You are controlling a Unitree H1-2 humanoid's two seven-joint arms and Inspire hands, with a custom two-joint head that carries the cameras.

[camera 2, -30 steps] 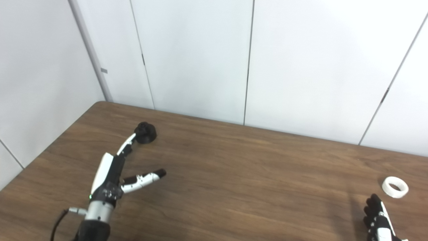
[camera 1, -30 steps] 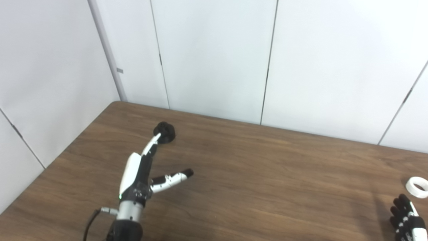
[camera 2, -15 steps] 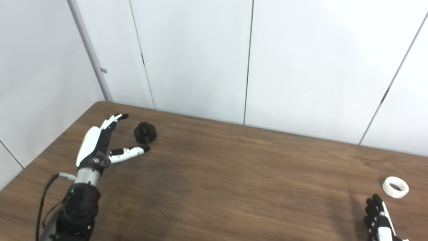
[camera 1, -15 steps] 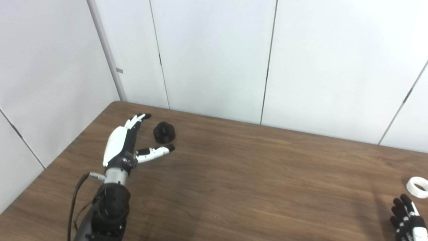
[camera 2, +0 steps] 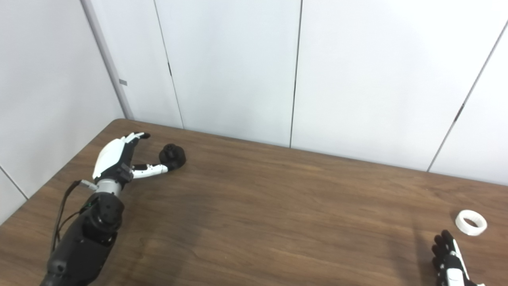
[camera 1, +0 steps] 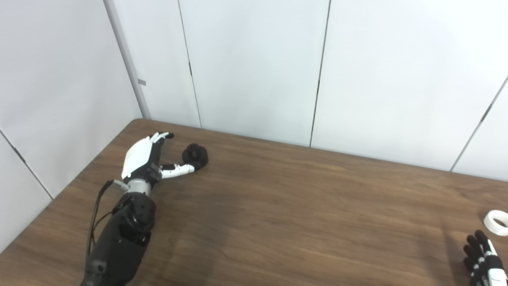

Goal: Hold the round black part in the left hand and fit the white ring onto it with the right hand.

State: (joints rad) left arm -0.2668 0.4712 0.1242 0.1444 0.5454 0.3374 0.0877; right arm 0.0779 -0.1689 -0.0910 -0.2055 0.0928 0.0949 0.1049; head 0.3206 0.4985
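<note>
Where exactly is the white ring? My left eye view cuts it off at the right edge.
Observer: The right eye view shows the whole white ring. It lies flat on the table, opening up, with bare wood beyond it on the right.
Operator: And the outer side of the right hand? It runs off my picture too.
Observer: It is in full width there. The right hand lies nearer the robot than the ring, apart from it, and holds nothing.

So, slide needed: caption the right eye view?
Open left hand reaches round black part; white ring waits.
</note>
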